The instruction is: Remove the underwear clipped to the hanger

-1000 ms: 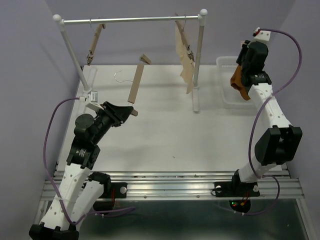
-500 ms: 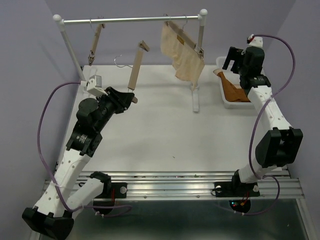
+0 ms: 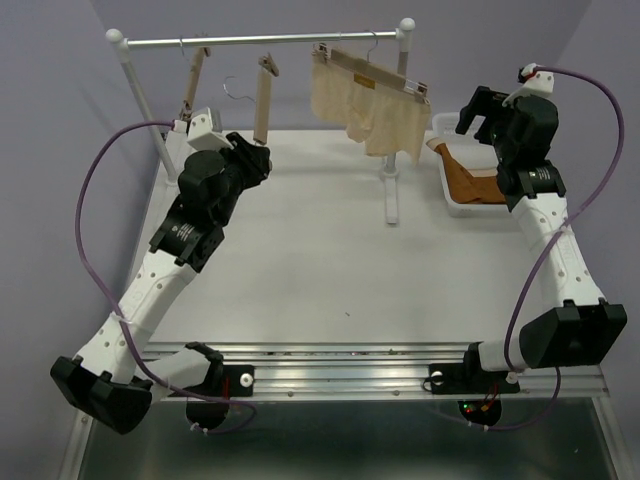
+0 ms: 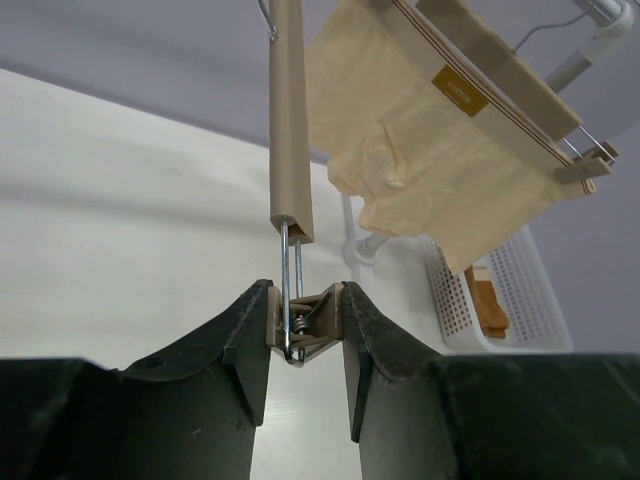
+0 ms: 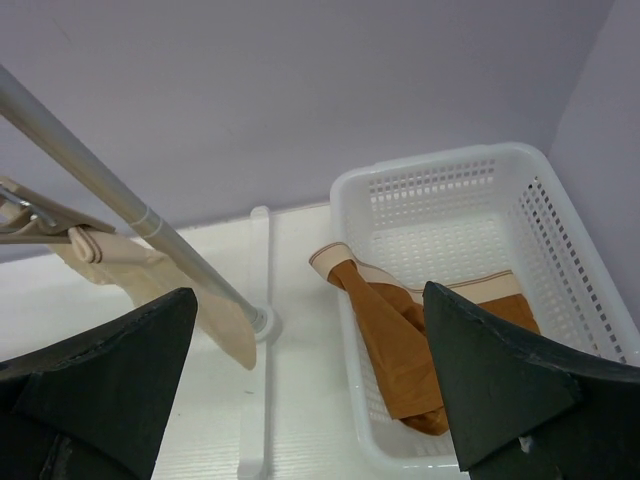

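The rust-brown underwear (image 5: 410, 345) lies loose in the white basket (image 5: 440, 165), its pale waistband draped over the left rim; from above the underwear (image 3: 468, 182) shows in the basket (image 3: 447, 203) at the right. My right gripper (image 5: 308, 300) hangs open above it and holds nothing; the top view puts it (image 3: 478, 113) over the basket's back. The light-wood hanger (image 4: 288, 120) stands nearly upright and bare, and my left gripper (image 4: 305, 300) is shut on its lower end clip (image 4: 312, 322). In the top view the hanger (image 3: 263, 100) rises from my left gripper (image 3: 257, 157) toward the rail.
A clothes rack stands at the back, with its rail (image 3: 260, 40) and right post (image 3: 396, 140). A cream garment (image 3: 365, 105) hangs clipped to another hanger on the rail. A third bare hanger (image 3: 192, 88) hangs at the left end.
My right gripper opened and the underwear dropped into the basket. The left arm carried the bare hanger back and up toward the rail. The cream garment swung round.
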`<state>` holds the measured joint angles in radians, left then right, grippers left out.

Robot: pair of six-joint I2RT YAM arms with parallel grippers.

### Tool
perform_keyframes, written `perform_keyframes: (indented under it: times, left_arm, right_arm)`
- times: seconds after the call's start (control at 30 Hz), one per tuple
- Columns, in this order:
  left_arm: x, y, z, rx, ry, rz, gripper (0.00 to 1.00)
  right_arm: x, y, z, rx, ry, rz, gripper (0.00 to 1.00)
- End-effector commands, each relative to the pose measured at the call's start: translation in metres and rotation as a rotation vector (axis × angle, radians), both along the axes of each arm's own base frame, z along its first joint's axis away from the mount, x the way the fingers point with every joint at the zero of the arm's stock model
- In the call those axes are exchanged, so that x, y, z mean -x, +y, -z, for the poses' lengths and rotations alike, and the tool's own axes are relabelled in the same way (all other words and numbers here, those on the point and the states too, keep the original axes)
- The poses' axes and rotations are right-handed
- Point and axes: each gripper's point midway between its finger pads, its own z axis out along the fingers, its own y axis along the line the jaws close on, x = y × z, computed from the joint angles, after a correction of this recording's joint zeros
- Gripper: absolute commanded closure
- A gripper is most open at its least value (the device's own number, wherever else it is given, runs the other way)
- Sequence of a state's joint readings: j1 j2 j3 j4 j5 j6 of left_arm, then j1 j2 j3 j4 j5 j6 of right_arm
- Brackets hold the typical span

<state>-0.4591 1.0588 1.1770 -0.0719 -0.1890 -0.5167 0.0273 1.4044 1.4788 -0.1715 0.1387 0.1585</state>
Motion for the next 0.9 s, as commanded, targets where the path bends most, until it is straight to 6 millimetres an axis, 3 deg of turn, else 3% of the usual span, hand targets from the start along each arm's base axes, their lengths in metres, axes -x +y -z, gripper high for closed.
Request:
perform_keyframes:
  times: [0.0, 0.1, 0.3, 0.6, 0.73, 0.87]
  left_arm:
    - [-0.008, 0.02, -0.057, -0.046, -0.121, -0.13, 1.0]
    - [-0.02, 0.027, -0.053, -0.121, -0.096, -0.188, 1.0]
    - [-0.03, 0.037, -0.073, -0.198, -0.147, -0.255, 1.0]
    - [-0.049, 0.031, -0.083, -0.338, -0.202, -0.234, 1.0]
    - [-0.054, 0.039, -0.099, -0.336, -0.243, -0.278, 1.0]
    - [-0.069, 0.039, -0.098, -0.39, -0.231, -0.273, 1.0]
  right_arm:
    - [0.013, 0.005, -0.025, -0.011, -0.081, -0.036, 0.0]
    - [0.02, 0.005, -0.031, -0.01, -0.096, -0.037, 0.0]
    - [0.03, 0.005, -0.041, -0.003, -0.127, -0.041, 0.0]
    - [0.033, 0.006, -0.044, 0.014, -0.135, -0.051, 0.0]
    - [0.034, 0.005, -0.044, 0.019, -0.135, -0.048, 0.0]
    - [0.036, 0.003, -0.046, 0.032, -0.141, -0.039, 0.0]
